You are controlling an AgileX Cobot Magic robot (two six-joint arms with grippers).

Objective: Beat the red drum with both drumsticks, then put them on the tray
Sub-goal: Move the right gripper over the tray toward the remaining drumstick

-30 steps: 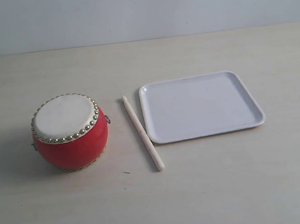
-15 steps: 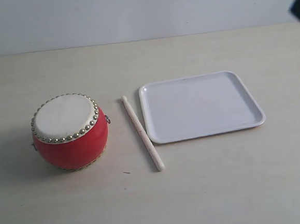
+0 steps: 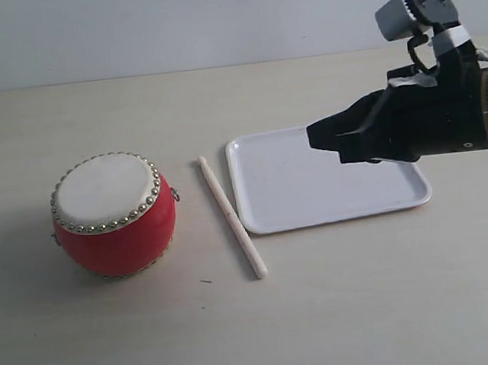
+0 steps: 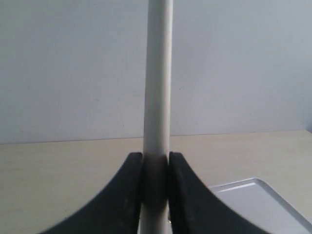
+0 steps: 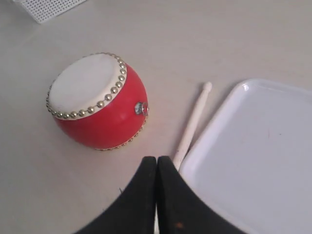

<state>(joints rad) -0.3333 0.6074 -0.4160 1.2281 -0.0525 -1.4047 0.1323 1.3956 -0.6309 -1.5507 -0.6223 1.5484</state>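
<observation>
Exterior view showed one pale surface (image 3: pixel 364 308) carrying everything within reach of both arms. One white tray (image 3: pixel 295 187) lay right of centre, empty, apparently waiting for the sticks. One red drum (image 3: pixel 115 214) sat well to its left, skin up for striking. There were two drumsticks. The first drumstick (image 3: pixel 231 216) lay on the surface between drum and tray, just beside the tray's edge. The second drumstick (image 4: pixel 160 73) stood clamped in the left gripper (image 4: pixel 156 163), ready to beat. The right gripper (image 3: pixel 311 136) hovered over the tray, jaws together and empty, pointing toward the lying stick, probably to fetch it.
</observation>
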